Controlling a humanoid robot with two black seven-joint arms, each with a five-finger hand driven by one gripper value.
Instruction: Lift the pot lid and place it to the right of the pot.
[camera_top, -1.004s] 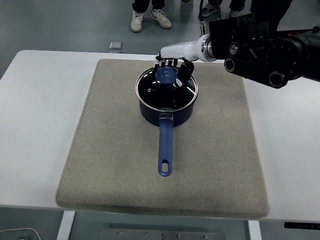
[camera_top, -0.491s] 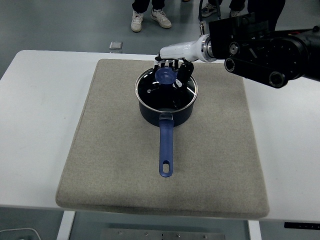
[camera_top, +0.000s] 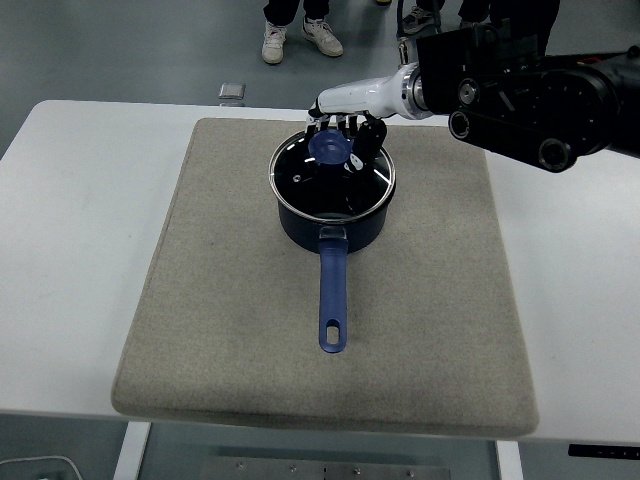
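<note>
Lid (camera_top: 330, 172) slightly raised since before, knob (camera_top: 328, 148) within right robot hand (camera_top: 345, 135).

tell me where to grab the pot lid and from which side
Grip the blue knob at the middle of the pot lid, coming from above. The lid is flat glass, lifted slightly off the pot, and the knob alone stands proud; the right hand is there.

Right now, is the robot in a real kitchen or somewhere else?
Probably a robot lab or test room, not a kitchen. The pot sits on a grey mat on a plain white table, with no stove, and people's shoes stand on a bare floor behind.
</note>
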